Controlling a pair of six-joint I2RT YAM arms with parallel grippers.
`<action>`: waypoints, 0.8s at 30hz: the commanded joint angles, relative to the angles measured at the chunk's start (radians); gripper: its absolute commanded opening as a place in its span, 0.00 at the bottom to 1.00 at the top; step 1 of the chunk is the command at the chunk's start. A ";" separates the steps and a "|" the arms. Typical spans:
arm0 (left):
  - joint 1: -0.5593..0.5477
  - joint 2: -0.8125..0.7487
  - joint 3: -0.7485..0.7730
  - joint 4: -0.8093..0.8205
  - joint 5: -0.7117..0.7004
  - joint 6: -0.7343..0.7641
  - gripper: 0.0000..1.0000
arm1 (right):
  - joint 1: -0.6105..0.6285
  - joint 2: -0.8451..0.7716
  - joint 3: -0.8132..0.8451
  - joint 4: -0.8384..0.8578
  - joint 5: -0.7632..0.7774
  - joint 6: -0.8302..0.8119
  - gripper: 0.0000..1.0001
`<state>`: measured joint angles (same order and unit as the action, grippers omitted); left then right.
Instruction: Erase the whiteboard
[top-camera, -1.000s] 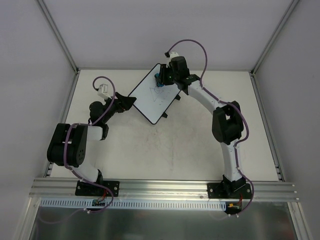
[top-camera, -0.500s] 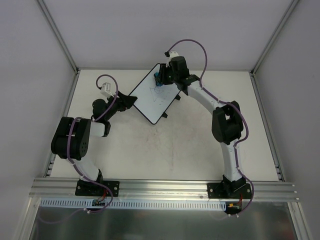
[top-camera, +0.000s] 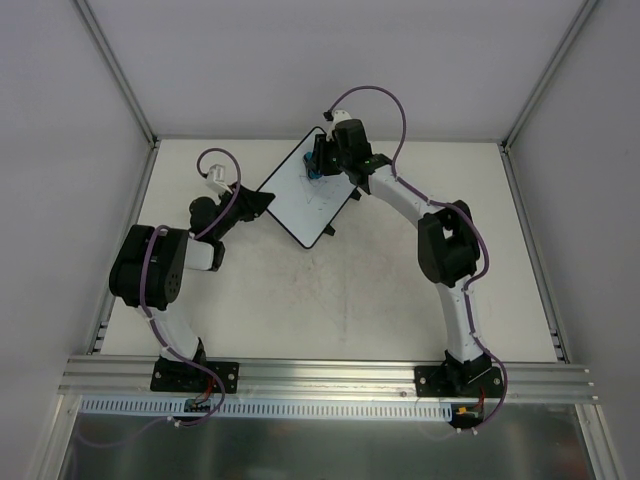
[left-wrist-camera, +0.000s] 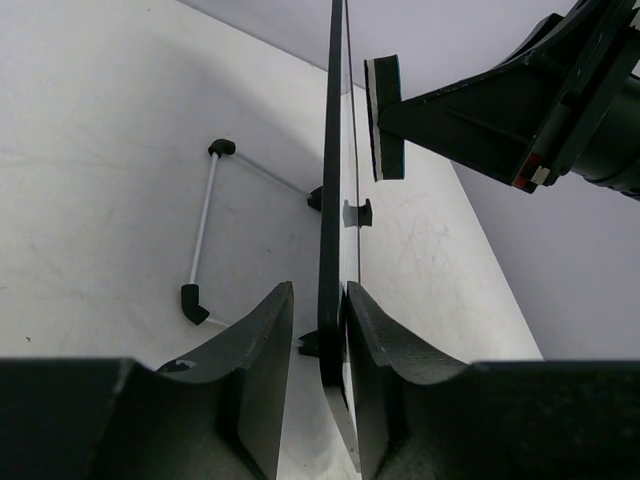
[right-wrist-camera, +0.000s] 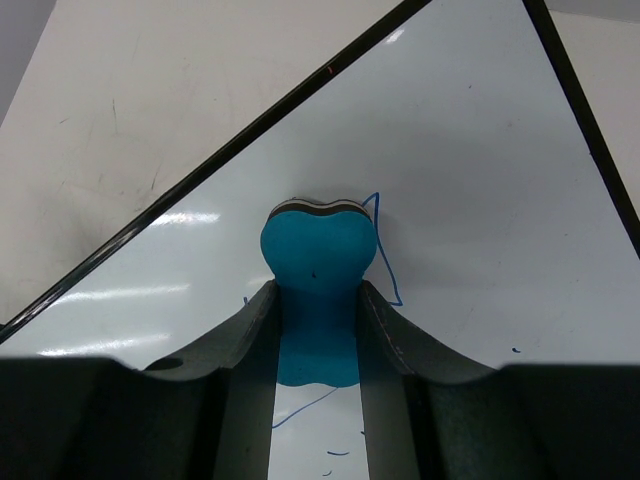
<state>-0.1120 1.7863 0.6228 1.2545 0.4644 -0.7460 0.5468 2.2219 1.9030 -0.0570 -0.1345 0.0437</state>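
Observation:
The whiteboard lies slanted at the back of the table, with thin blue scribbles on it. My left gripper straddles its near-left edge. One finger touches the board and the other stands a small gap off. My right gripper is shut on the blue bone-shaped eraser and presses it onto the board's face near the far corner. The eraser's pad also shows in the left wrist view, close to the board.
A stand of thin white rods with black joints is under the board. Two black tabs stick out from the board's right edge. Grey walls and metal posts close in the table at the back and sides.
My left jaws have narrowed around the board's edge and the left arm has drawn in closer. The right gripper has slid slightly left with the eraser.

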 joint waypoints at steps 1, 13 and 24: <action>-0.006 0.013 0.034 0.102 0.019 0.000 0.27 | 0.004 0.002 0.036 0.037 0.019 0.012 0.00; -0.006 0.012 0.026 0.105 0.025 0.000 0.05 | 0.008 -0.028 0.011 0.043 0.041 0.005 0.00; -0.006 0.008 0.025 0.100 0.026 -0.007 0.00 | 0.010 -0.050 -0.050 0.123 0.013 0.013 0.00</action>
<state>-0.1169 1.7916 0.6300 1.2839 0.4900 -0.7971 0.5488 2.2135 1.8294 0.0204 -0.1139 0.0452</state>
